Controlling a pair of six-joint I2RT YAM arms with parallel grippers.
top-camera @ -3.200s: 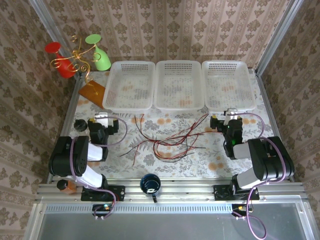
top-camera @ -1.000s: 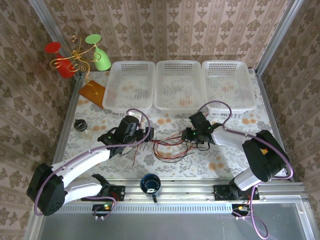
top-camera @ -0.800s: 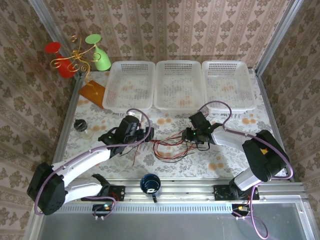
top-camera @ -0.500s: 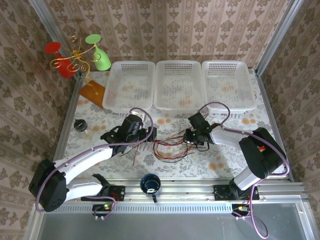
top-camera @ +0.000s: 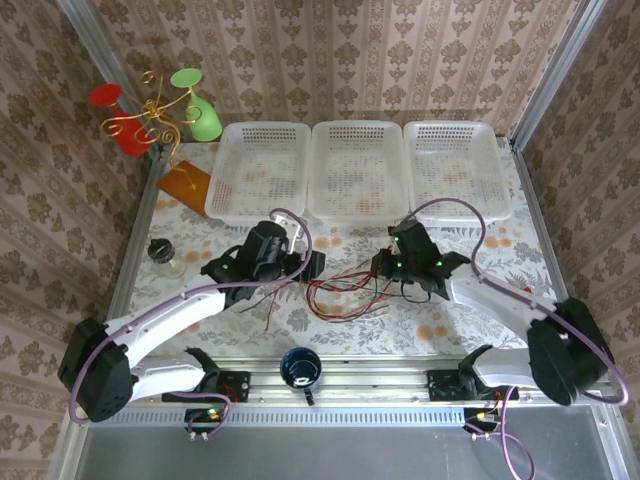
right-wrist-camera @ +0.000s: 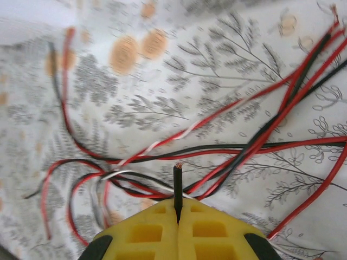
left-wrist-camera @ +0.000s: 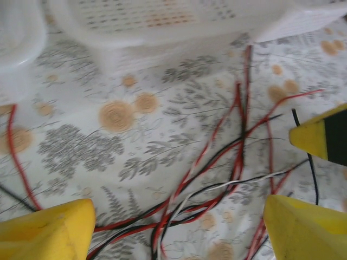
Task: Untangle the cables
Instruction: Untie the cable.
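The cables point(top-camera: 345, 288) are a loose tangle of thin red and black wires on the flowered tablecloth in the middle of the table. My left gripper point(top-camera: 306, 266) is at the tangle's left edge. In the left wrist view it point(left-wrist-camera: 176, 238) is open wide, with crossed red, black and white-striped cables point(left-wrist-camera: 217, 173) lying between its yellow fingers point(left-wrist-camera: 46, 230). My right gripper point(top-camera: 384, 266) is at the tangle's right side. In the right wrist view it point(right-wrist-camera: 178, 214) is shut on the end of a black cable point(right-wrist-camera: 178, 181), whose stub sticks out past the yellow fingertips.
Three white baskets point(top-camera: 260, 205) stand in a row along the back. A dark blue mug point(top-camera: 300, 367) sits at the near edge. A small black jar point(top-camera: 160, 250) stands at the left, with an orange block point(top-camera: 185, 183) and a red and a green glass point(top-camera: 195, 105) behind it.
Both arms have reached from their rest poses in to the tangle. In the last half second the right arm has swung rightward with its gripper on the black cable, and the left gripper has edged right.
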